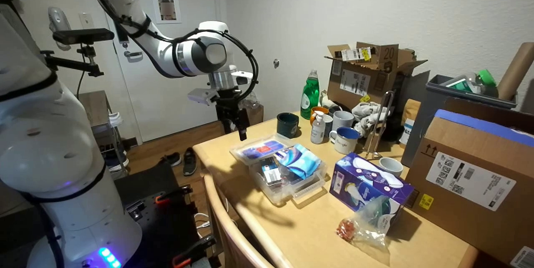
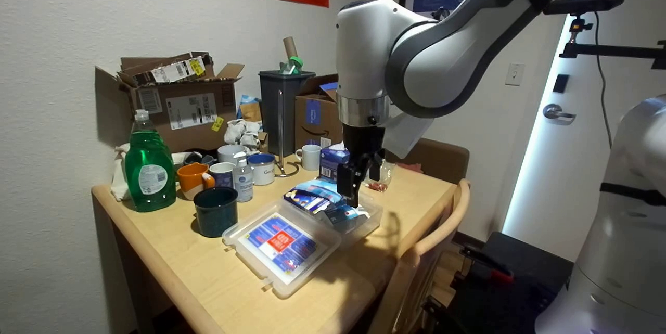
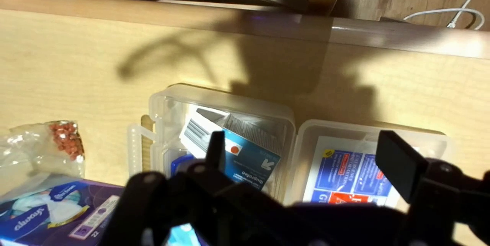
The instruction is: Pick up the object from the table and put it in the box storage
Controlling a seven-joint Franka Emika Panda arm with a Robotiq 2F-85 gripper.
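Note:
The pale light-blue packet [image 1: 298, 160] lies on top of the contents at the far side of the clear plastic tray [image 1: 273, 196]. The packet [image 2: 318, 187] and tray [image 2: 373, 215] also show in an exterior view. In the wrist view the tray [image 3: 245, 102] holds a blue-and-white ibuprofen carton [image 3: 245, 154]; only a strip of the packet [image 3: 183, 235] shows, the rest hidden behind the gripper. My gripper [image 3: 300, 142] is open and empty, its fingers wide apart. In both exterior views it [image 1: 235, 130] [image 2: 362, 184] hangs above the table, apart from the packet.
The tray's printed lid [image 2: 281, 245] lies open beside it. The blue-and-purple carton [image 1: 367, 182] and a clear bag [image 1: 371, 234] stand near the tray. A dark green mug [image 1: 288, 125], green bottle [image 1: 310, 94], other mugs and cardboard boxes [image 1: 471, 172] surround it. A chair [image 1: 233, 222] borders the table edge.

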